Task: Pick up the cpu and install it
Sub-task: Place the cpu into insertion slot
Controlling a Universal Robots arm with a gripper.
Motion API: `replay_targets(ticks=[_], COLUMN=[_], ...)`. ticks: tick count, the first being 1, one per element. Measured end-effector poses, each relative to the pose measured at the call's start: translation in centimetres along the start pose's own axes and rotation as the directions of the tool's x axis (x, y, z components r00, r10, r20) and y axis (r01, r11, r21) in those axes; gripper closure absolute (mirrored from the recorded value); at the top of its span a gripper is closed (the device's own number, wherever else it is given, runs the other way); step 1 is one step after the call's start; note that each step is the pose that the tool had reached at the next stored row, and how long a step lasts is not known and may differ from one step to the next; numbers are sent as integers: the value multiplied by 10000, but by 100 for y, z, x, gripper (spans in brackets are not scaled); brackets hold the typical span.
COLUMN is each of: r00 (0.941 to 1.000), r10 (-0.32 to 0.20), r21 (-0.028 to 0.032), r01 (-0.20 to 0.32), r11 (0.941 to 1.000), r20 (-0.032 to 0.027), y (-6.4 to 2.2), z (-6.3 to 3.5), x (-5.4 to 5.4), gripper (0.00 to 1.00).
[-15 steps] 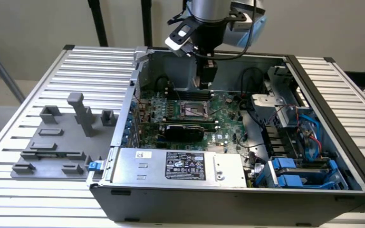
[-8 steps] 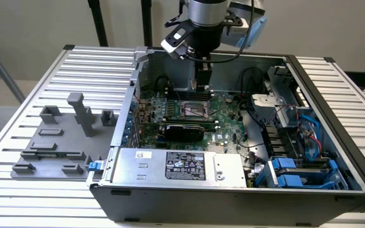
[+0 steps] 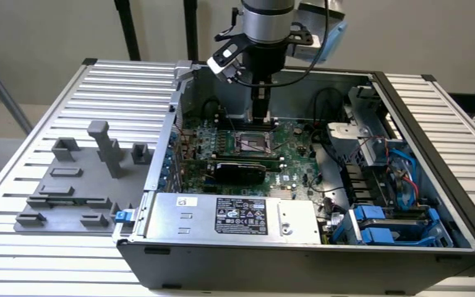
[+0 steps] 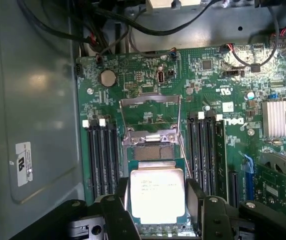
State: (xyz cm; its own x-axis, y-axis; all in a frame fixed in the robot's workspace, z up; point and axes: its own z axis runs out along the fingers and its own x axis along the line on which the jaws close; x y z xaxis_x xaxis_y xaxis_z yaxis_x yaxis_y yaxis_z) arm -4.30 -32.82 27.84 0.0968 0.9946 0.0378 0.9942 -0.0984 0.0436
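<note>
Grips the cpu (image 4: 157,192) flat by two opposite edges in the gripper (image 4: 157,201), poised just above the open motherboard socket (image 4: 150,150), edges squared with its frame.

Plain beige wall (image 3: 47,25), slatted metal table (image 3: 23,263)

The open computer case (image 3: 303,266) stands on the slatted table (image 3: 114,80), with the fixture blocks (image 3: 72,185) beside it on the exterior view's left. Inside, the motherboard (image 3: 291,145) lies behind the power supply (image 3: 237,216), with drive bays (image 3: 386,219) on the exterior view's right. The gripper (image 3: 260,117) hangs above the socket (image 3: 252,143), holding the cpu (image 4: 158,195) between its fingers (image 4: 117,210), with memory slots (image 4: 102,155) either side of the socket.
</note>
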Motion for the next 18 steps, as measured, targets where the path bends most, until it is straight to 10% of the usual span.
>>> replay_targets(ticks=[18], r00=[9999], r10=[-4], r21=[-13], r01=[4], r11=[10000], r20=[114], y=[-35], z=[303], x=[-14], gripper=[45])
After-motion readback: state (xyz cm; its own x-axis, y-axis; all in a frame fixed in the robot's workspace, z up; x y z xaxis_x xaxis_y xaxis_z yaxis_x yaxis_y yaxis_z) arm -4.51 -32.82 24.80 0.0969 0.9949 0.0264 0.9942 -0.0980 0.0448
